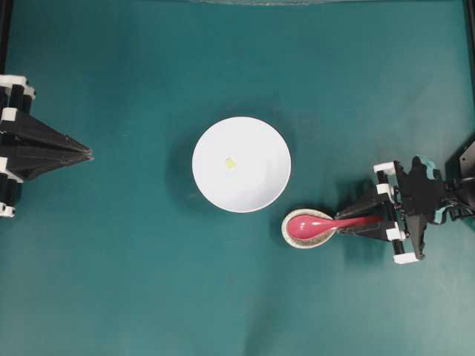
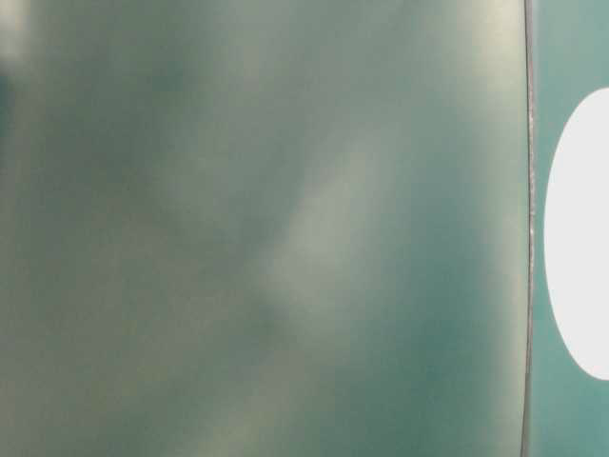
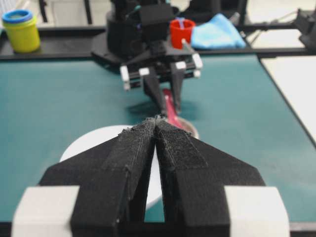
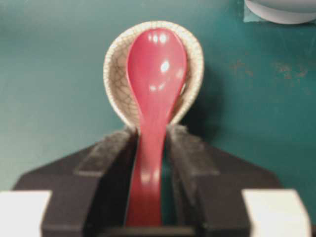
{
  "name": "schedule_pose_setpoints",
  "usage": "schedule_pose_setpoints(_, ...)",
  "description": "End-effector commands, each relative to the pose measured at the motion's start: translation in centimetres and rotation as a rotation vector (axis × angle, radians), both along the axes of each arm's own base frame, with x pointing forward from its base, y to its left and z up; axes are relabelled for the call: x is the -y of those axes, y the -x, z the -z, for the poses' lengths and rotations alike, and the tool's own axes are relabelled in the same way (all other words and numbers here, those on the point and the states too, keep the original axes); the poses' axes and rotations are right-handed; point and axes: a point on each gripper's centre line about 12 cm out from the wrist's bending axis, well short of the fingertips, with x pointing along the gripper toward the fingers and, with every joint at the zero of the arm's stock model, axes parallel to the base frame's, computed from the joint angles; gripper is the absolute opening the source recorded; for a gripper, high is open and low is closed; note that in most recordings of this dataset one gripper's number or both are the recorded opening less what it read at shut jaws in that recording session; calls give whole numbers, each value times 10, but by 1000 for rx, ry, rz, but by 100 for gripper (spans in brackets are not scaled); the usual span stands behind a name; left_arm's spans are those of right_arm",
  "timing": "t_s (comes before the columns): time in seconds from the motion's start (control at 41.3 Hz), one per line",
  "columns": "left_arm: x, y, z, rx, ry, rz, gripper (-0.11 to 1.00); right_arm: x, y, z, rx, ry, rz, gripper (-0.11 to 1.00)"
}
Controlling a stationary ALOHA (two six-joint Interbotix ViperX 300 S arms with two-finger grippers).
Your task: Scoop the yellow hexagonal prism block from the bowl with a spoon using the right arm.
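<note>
The white bowl (image 1: 252, 182) sits mid-table with the tiny yellow hexagonal prism block (image 1: 230, 163) lying inside it, left of centre. The pink-red spoon (image 1: 312, 224) rests with its scoop in a speckled beige rest (image 1: 291, 236) just right of and below the bowl. My right gripper (image 1: 349, 222) is at the handle. In the right wrist view both fingertips of the gripper (image 4: 150, 131) press the sides of the spoon (image 4: 155, 74) handle. My left gripper (image 1: 89, 154) is shut and empty at the table's left edge, pointing at the bowl (image 3: 94, 143).
Beyond the table's far edge in the left wrist view stand a yellow tub with a blue lid (image 3: 21, 30), a red cup (image 3: 181, 32) and a blue cloth (image 3: 217, 32). The table-level view is mostly blur, with the bowl (image 2: 580, 238) at its right edge.
</note>
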Motion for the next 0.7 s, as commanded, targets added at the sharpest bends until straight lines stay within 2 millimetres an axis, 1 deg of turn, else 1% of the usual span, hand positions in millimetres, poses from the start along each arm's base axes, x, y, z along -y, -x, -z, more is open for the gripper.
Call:
schedule_pose_setpoints(0.0, 1, -2, -8, 20, -2, 2, 7, -1, 0, -6, 29, -2, -6, 35)
schedule_pose_setpoints(0.267, 1, -2, -8, 20, -2, 2, 7, -1, -1, -9, 49, 17, -10, 26)
schedule_pose_setpoints(0.46, 1, -2, -8, 20, -3, 4, 7, -2, -3, -13, 63, 13, -10, 25)
schedule_pose_setpoints(0.679, 1, -2, -9, 23, -3, 4, 7, 3, -5, -28, 111, -10, 32, 25)
